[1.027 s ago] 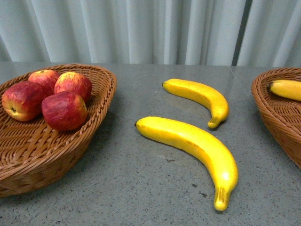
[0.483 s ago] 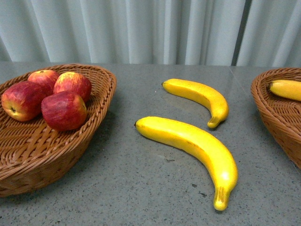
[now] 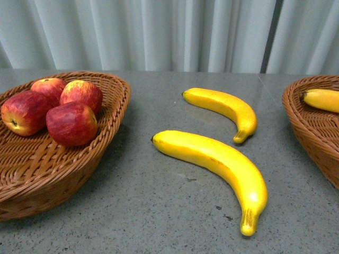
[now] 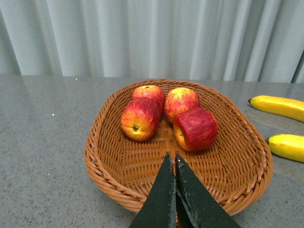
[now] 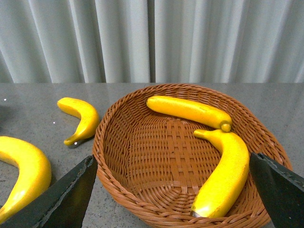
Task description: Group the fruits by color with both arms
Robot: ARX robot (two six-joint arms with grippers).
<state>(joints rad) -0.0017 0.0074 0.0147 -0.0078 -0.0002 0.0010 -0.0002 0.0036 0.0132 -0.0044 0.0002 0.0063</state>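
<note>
Presently, four apples (image 3: 71, 123) are held in the left basket (image 3: 53, 180); two bananas (image 3: 217, 159) are laid on the counter (image 3: 148, 211). The left hand (image 4: 175, 159) is pressed together, the right hand (image 5: 171, 159) spread apart.

I count four apples, all inside the apple basket (image 3: 114, 114): the first apple (image 3: 24, 112), the second apple (image 3: 49, 86), the third apple (image 3: 82, 94) and the fourth apple (image 3: 71, 123).

I count four bananas. Two lie on the bare table (image 3: 132, 211) to the right of the apple basket: the short banana (image 3: 225, 108) and the long banana (image 3: 217, 161). Two more lie in the second basket (image 5: 137, 161), farther to the right of the apple basket: the straight banana (image 5: 187, 110) and the curved banana (image 5: 225, 173).

That makes two baskets, four apples and four bananas, so eight fruits on my table.
</note>
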